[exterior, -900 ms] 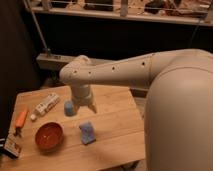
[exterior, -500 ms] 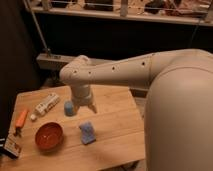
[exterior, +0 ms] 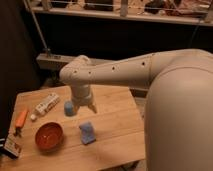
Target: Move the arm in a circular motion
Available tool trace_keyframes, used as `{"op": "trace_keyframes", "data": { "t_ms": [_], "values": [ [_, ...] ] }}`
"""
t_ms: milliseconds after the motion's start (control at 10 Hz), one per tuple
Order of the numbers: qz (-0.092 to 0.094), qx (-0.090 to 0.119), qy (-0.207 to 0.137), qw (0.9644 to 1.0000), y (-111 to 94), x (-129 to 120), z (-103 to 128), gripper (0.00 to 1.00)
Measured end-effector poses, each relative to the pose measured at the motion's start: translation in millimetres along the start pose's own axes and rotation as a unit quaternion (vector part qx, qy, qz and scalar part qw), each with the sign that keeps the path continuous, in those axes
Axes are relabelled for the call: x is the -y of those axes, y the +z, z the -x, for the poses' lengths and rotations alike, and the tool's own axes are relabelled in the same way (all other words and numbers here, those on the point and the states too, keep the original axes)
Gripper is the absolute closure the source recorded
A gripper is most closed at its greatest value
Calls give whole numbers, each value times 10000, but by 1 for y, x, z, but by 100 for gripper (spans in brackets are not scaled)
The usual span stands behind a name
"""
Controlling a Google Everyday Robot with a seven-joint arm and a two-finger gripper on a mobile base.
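Note:
The thick cream-white arm (exterior: 125, 72) reaches in from the right across the wooden table (exterior: 112, 127), its rounded joint bending downward over the table's middle. At its lower end the gripper (exterior: 86, 106) hangs well above the tabletop, near a small blue cup (exterior: 69, 108) and a little behind a blue sponge (exterior: 87, 133).
A red bowl (exterior: 49, 136) sits near the table's front left. An orange-handled tool (exterior: 20, 120), a white packet (exterior: 46, 104) and a dark box (exterior: 12, 147) lie along the left side. A dark shelf and railing run behind the table.

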Motion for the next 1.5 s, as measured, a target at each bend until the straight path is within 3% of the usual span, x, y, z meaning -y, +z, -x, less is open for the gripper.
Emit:
{"op": "trace_keyframes", "data": {
  "t_ms": [1100,1500],
  "values": [
    [-7,-3,-4,10000,0,0,0,35],
    [-135,-51,343,9993,1,23,-16,35]
  ]
}}
